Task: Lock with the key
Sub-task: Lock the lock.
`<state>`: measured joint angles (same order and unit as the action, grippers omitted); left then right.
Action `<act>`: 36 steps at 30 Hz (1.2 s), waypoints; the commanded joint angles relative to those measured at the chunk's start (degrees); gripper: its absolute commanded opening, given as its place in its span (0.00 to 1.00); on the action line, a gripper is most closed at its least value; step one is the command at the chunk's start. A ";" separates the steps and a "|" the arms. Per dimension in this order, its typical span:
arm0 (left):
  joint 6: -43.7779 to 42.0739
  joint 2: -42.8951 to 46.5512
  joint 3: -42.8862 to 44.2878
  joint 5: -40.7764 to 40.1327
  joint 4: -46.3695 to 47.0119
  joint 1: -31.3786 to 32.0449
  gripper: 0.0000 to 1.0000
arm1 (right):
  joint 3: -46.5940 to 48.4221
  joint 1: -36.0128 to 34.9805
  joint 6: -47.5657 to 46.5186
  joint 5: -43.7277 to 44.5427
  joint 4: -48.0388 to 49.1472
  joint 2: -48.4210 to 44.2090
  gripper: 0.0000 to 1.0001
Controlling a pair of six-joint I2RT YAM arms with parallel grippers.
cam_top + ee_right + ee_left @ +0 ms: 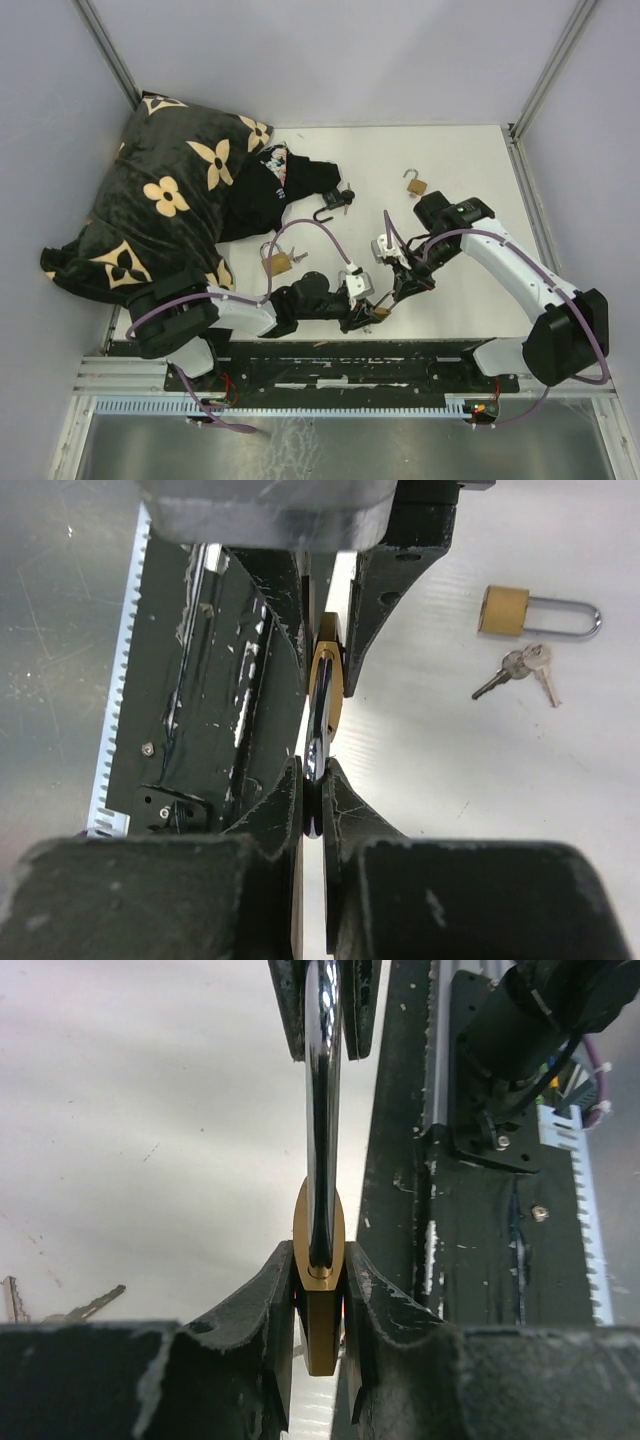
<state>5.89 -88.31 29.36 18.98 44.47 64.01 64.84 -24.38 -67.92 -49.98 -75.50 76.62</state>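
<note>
**Both ends of the padlock (320, 1215) gripped**

The padlock was held at the table's (470, 170) near edge, left gripper (320, 1275) clamped on its body (320, 1345), right gripper (312, 780) on its shackle (313, 745). The shackle was best pushed straight, untwisted.

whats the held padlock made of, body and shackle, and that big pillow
The padlock body looks like brass: dull yellow-gold metal. The shackle is probably polished or chromed steel: mirror-bright, sharp reflections. The pillow seems soft plush fabric, maybe velvet or fleece: matt black, tan flower print, soft folds.
</note>
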 commanded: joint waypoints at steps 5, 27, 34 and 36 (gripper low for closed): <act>-7.56 -8.95 2.31 -3.39 14.76 0.04 0.03 | -2.92 0.24 -9.91 6.39 1.40 4.68 0.02; -15.71 -16.66 3.08 -7.90 17.11 -0.02 0.03 | -10.96 0.17 -18.94 8.80 6.24 4.20 0.02; -16.07 -15.40 2.49 -9.29 15.09 0.02 0.03 | -7.32 0.07 -14.15 7.66 0.81 5.01 0.02; -16.09 -15.02 3.10 -9.04 13.54 -0.02 0.03 | -6.73 0.01 -12.30 7.70 0.78 4.78 0.02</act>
<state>-3.86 -103.77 30.20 15.49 57.34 64.71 56.71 -23.22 -83.81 -43.18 -70.35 80.82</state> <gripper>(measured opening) 0.288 0.089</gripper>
